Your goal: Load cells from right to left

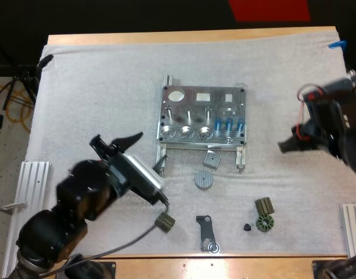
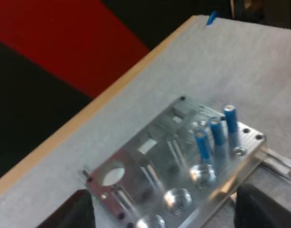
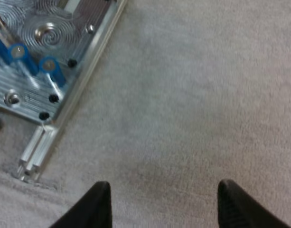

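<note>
The metal fixture point(image 1: 192, 107) lies in the middle of the mat, with three blue cylinders point(image 1: 229, 123) standing upright in a row near its front right corner. My left gripper point(image 1: 117, 138) hovers open just off the fixture's front left corner. In the left wrist view its fingers point(image 2: 71, 211) stand wide apart in front of the fixture point(image 2: 150, 156) and the cylinders point(image 2: 216, 132). My right gripper point(image 1: 284, 146) is to the right of the fixture over bare mat. Its fingers point(image 3: 95, 204) are apart and hold nothing, and the fixture's corner point(image 3: 64, 102) with blue cylinders point(image 3: 50, 66) lies ahead.
In front of the fixture lie a small square metal block point(image 1: 211, 158), a grey round part point(image 1: 204, 179), a dark bracket point(image 1: 207, 232), a green toothed ring point(image 1: 263, 222) and a dark block point(image 1: 263, 205). Aluminium rails point(image 1: 32, 180) flank the mat's front corners.
</note>
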Action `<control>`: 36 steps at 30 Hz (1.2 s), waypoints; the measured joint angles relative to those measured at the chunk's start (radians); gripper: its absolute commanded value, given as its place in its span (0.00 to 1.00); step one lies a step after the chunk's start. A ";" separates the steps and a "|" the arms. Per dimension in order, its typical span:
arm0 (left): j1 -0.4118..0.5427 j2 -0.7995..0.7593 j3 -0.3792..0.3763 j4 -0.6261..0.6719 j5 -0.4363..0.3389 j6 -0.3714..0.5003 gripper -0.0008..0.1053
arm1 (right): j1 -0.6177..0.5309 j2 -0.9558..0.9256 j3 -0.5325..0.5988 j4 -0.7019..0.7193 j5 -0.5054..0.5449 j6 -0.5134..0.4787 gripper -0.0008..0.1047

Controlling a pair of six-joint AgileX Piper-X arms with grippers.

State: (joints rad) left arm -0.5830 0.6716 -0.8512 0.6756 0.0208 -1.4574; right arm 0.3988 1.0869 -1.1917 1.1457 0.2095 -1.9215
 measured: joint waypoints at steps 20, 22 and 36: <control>0.409 -0.258 0.000 0.184 0.194 0.080 0.59 | 0.000 -0.490 0.274 -0.044 0.124 0.054 0.48; 0.413 -0.296 0.000 0.210 0.194 0.077 0.59 | 0.000 -0.533 0.291 -0.052 0.124 0.069 0.48; 0.413 -0.622 0.103 0.309 0.062 -0.164 0.59 | 0.000 -0.939 0.428 -0.057 0.064 0.191 0.48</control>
State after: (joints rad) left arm -0.1700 0.0492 -0.7482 0.9851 0.0831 -1.6218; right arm 0.3988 0.1480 -0.7634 1.0886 0.2734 -1.7301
